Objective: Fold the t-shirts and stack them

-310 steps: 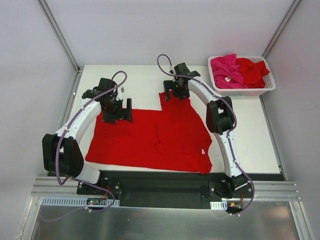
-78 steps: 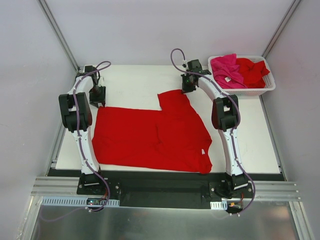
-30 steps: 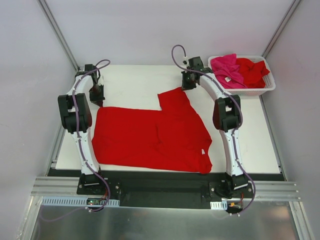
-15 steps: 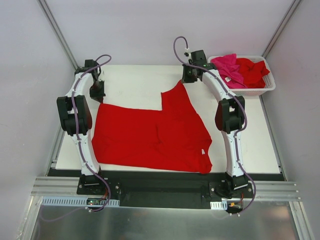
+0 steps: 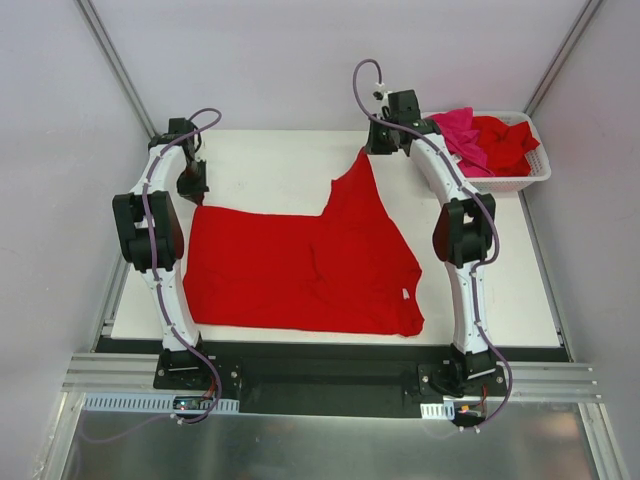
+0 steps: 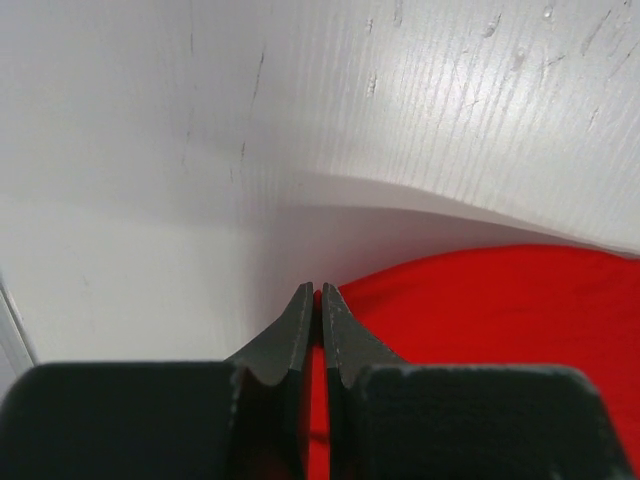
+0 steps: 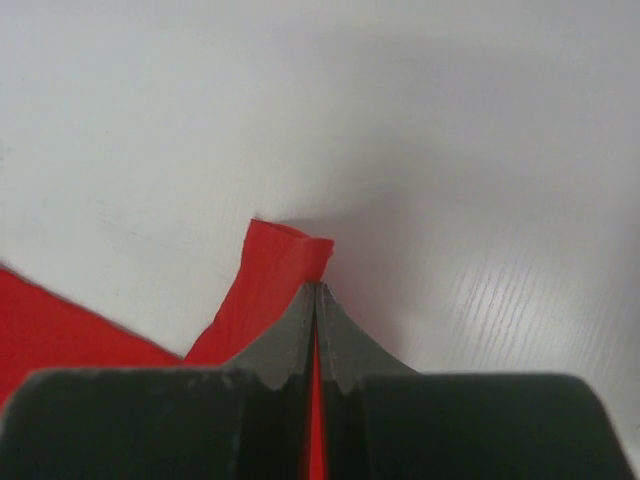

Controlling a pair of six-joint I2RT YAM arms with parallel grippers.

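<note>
One plain red cloth t-shirt (image 5: 300, 270) lies mostly flat, lightly creased, mid-counter on the white ribbed counter (image 5: 270, 165). The left gripper (image 6: 316, 292) is clamped on its far-left corner. The right gripper (image 7: 315, 288) is pinched on a corner raised into a peak near the far edge. At the far-right corner, a white slotted plastic basket (image 5: 530, 178) holds a crumpled magenta-pink shirt (image 5: 452, 128) and a crumpled red shirt (image 5: 503, 140).

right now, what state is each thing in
red t-shirt on table: unfolded, mostly flat, far right corner pulled up
left hand: shut on its far left corner
right hand: shut on its far right corner
basket: upright, holding shirts
pink t-shirt: crumpled in basket
red t-shirt in basket: crumpled
</note>
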